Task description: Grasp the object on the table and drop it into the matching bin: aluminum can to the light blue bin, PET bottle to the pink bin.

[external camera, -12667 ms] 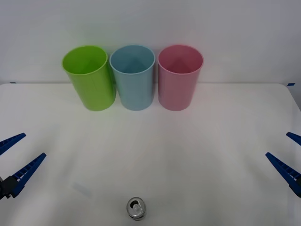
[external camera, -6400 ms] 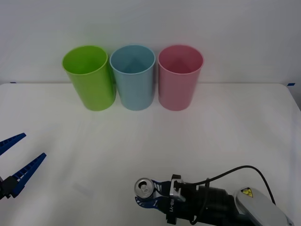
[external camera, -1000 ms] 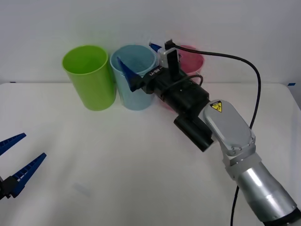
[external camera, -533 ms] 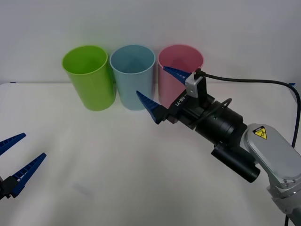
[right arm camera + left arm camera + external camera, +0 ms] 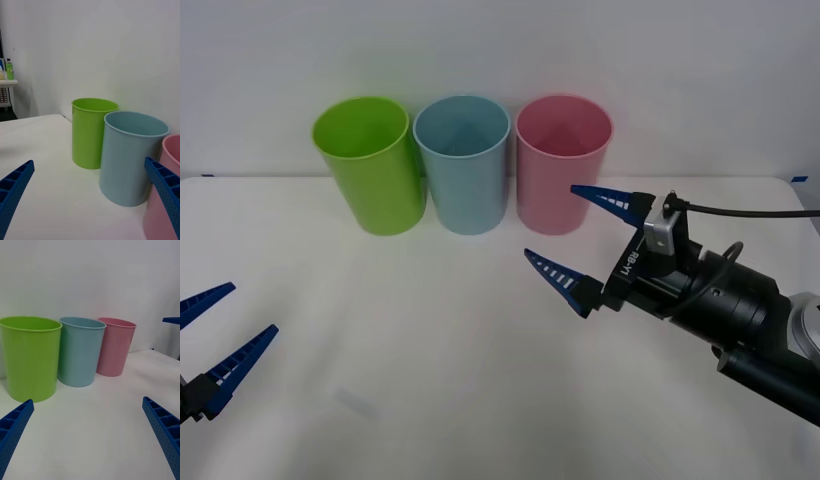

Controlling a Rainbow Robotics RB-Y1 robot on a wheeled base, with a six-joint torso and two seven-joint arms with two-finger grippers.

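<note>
Front view: I see the big, flat white bench (image 5: 430, 340). At its far edge stand three tall, smooth plastic cups in a row: a lime green cup (image 5: 370, 165), the light blue bin (image 5: 464, 163) and the pink bin (image 5: 561, 163). My right gripper (image 5: 582, 240) hangs near the pink bin, ribbed blue fingers (image 5: 556, 278) spread wide, holding nothing. My left gripper (image 5: 215, 330) waits wide open too. I cannot see the can.

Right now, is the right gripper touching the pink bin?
Apart. In the front view the open right gripper hangs in front of the pink bin, with its upper fingertip overlapping the bin in the picture.
</note>
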